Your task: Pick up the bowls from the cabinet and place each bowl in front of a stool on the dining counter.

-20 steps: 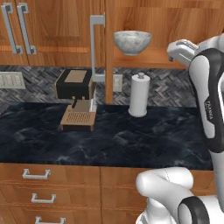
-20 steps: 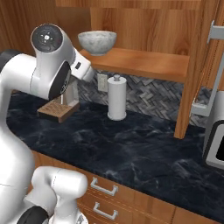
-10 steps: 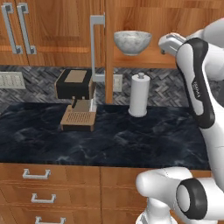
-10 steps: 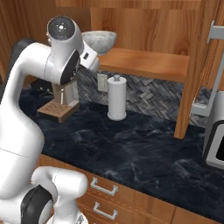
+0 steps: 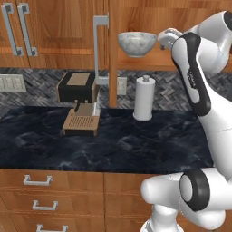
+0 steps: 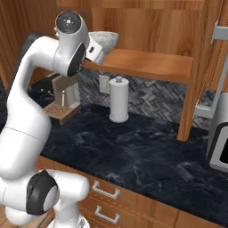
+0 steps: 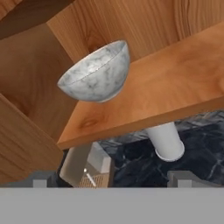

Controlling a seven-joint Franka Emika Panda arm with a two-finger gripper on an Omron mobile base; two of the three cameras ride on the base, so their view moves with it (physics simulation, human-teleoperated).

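On the open shelf (image 5: 149, 61) of the wooden wall cabinet (image 5: 59, 31) sits the speckled grey-white bowl (image 5: 137, 43), upright and near the shelf's left end, beside the cabinet's swung-open door with its long silver bar handle (image 5: 99, 50). This position leaves its right flank free, which is the side from which the arm reaches in. The gripper (image 5: 166, 38) hangs just to the right of the bowl at rim height, close to it but apart; in the hand view the two grey fingertips (image 7: 40, 180) stand wide apart at the bottom edge, with nothing between them, and the bowl (image 7: 96, 73) lies ahead and tilted by the roll of the camera. The wide opening appears chosen so that one finger can pass inside the rim and the other outside the wall. In the right base view the forearm partly hides the bowl (image 6: 106, 40), so contact cannot be judged there. Below the shelf, on the black marbled counter (image 5: 113, 145), stand a paper-towel roll (image 5: 144, 99) and a coffee machine (image 5: 79, 97), both well clear of the approach path. Only this one bowl is seen; the step in hand is judged to be the final approach before grasping.
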